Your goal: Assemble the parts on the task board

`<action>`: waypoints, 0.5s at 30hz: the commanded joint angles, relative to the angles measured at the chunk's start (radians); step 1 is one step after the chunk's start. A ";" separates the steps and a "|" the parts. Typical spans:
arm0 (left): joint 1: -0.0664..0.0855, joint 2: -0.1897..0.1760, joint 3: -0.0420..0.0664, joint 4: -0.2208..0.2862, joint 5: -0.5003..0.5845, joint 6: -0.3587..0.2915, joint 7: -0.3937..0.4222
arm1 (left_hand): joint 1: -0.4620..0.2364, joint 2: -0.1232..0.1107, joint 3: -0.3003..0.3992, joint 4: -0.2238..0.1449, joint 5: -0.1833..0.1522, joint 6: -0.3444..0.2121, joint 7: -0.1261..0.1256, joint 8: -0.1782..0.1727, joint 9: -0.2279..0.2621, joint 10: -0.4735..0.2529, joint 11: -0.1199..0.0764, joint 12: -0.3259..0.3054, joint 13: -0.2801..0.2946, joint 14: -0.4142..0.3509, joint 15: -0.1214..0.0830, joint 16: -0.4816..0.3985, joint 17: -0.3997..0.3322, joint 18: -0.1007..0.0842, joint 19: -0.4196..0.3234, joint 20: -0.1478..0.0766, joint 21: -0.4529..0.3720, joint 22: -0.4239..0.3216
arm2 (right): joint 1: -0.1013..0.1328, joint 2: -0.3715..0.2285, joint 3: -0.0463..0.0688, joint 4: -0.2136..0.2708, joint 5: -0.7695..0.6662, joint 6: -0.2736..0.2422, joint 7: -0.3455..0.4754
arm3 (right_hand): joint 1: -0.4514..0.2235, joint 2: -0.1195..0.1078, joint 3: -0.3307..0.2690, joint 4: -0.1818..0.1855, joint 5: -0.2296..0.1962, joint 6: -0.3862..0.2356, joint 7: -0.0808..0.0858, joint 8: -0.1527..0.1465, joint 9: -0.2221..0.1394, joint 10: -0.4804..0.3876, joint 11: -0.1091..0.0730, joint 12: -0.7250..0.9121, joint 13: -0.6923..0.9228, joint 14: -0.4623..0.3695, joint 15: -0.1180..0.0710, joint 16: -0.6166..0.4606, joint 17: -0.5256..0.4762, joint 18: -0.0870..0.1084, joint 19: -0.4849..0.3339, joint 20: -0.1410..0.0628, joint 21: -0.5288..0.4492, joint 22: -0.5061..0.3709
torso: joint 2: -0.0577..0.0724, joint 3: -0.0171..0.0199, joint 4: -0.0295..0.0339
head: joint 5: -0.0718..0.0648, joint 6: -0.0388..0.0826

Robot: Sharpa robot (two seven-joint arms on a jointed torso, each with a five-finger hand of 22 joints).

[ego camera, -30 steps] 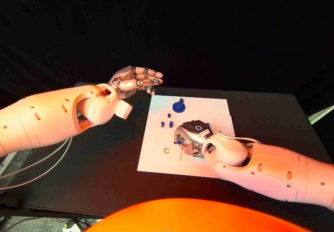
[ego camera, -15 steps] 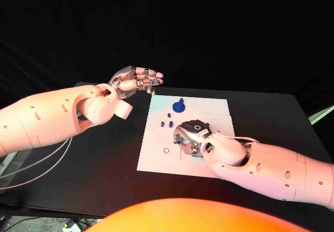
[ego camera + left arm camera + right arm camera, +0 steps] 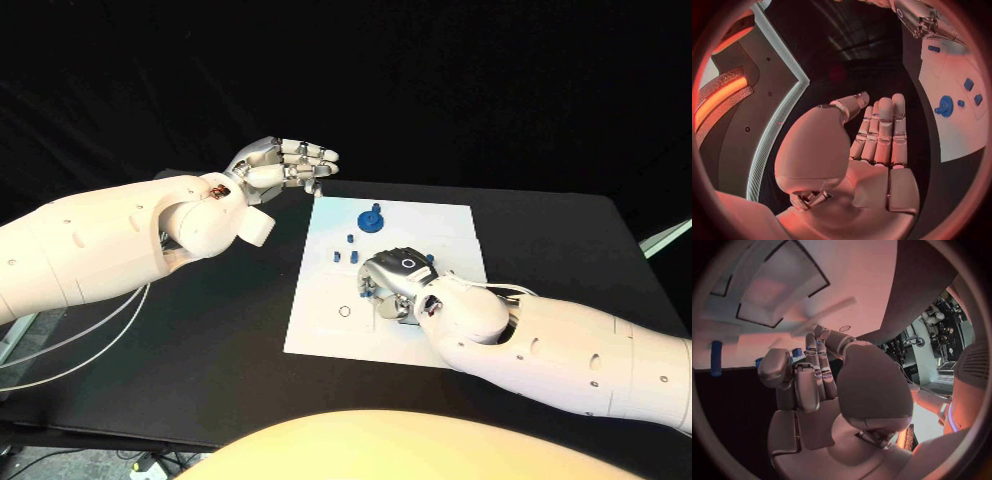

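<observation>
The white task board (image 3: 433, 225) lies in the middle of the black table. A round blue part (image 3: 372, 219) stands near its far edge, with small blue pegs (image 3: 346, 254) just in front of it. My right hand (image 3: 395, 282) hangs fingers-down over the board's middle, its fingers curled over small blue parts (image 3: 796, 352); I cannot tell whether it holds one. A blue peg (image 3: 716, 358) lies apart from it. My left hand (image 3: 283, 164) hangs raised off the board's far left corner, fingers straight and together, palm (image 3: 873, 175) empty. The left wrist view also shows the round blue part (image 3: 944, 106).
A small ring mark (image 3: 343, 311) sits on the board's near left part. Black table (image 3: 216, 330) surrounds the board on all sides. Cables (image 3: 87, 340) hang off the table's left edge under my left arm.
My right hand has edged slightly to the left over the board. My left hand has stayed raised in the same place.
</observation>
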 commanded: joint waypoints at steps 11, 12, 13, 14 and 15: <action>0.001 -0.001 0.001 0.004 0.003 0.007 -0.003 | -0.008 0.010 -0.034 0.010 0.006 -0.013 0.008 0.010 0.007 -0.023 0.007 0.017 0.013 -0.012 0.002 -0.011 -0.010 -0.010 0.003 0.003 -0.012 -0.013 | 0.002 0.006 0.000 -0.001 0.013 -0.026 0.009 | -0.013 0.042 0.033 -0.007 0.008 0.003 0.007 0.027 0.022 0.045 -0.021 0.016 0.013 0.047 -0.002 0.012 0.010 -0.017 0.004 0.001 0.011 0.002 | 0.000 0.0001 -0.0001 | 0.003 0.000; 0.001 -0.001 0.001 0.004 0.003 0.007 -0.003 | -0.008 0.010 -0.034 0.010 0.006 -0.013 0.008 0.010 0.007 -0.023 0.007 0.017 0.013 -0.012 0.002 -0.011 -0.010 -0.010 0.003 0.003 -0.012 -0.013 | 0.003 0.007 0.000 -0.002 0.014 -0.029 0.010 | -0.013 0.043 0.033 -0.006 0.008 0.002 0.008 0.027 0.022 0.044 -0.020 0.015 0.013 0.047 -0.002 0.011 0.010 -0.017 0.003 0.001 0.010 0.000 | 0.000 0.0001 0.0000 | 0.002 0.000; 0.001 -0.001 0.001 0.004 0.003 0.007 -0.004 | -0.008 0.010 -0.034 0.010 0.006 -0.013 0.008 0.010 0.007 -0.023 0.007 0.017 0.013 -0.012 0.002 -0.011 -0.010 -0.010 0.003 0.003 -0.012 -0.013 | 0.003 0.007 0.000 -0.003 0.016 -0.031 0.011 | -0.015 0.044 0.033 -0.006 0.008 -0.001 0.009 0.026 0.022 0.040 -0.019 0.013 0.014 0.048 -0.001 0.013 0.012 -0.017 0.003 0.001 0.010 0.001 | 0.000 0.0001 -0.0003 | 0.002 0.000; 0.001 -0.001 0.001 0.004 0.003 0.007 -0.004 | -0.008 0.010 -0.034 0.010 0.006 -0.013 0.008 0.010 0.007 -0.023 0.007 0.017 0.013 -0.012 0.002 -0.011 -0.010 -0.010 0.003 0.003 -0.012 -0.013 | 0.003 0.008 0.000 -0.004 0.018 -0.032 0.012 | -0.015 0.044 0.033 -0.006 0.008 -0.001 0.009 0.026 0.022 0.040 -0.019 0.013 0.014 0.048 -0.001 0.013 0.012 -0.017 0.003 0.001 0.010 0.001 | 0.000 0.0001 -0.0002 | 0.003 0.000; 0.001 -0.002 0.001 0.004 0.003 0.008 -0.004 | -0.008 0.010 -0.034 0.010 0.006 -0.013 0.008 0.010 0.007 -0.023 0.007 0.017 0.013 -0.012 0.002 -0.011 -0.010 -0.010 0.003 0.003 -0.012 -0.013 | 0.003 0.008 0.000 -0.006 0.020 -0.031 0.013 | -0.017 0.045 0.033 -0.005 0.008 -0.004 0.010 0.024 0.023 0.036 -0.018 0.011 0.014 0.048 0.000 0.014 0.014 -0.018 0.003 0.002 0.009 0.002 | 0.000 0.0002 -0.0002 | 0.002 0.000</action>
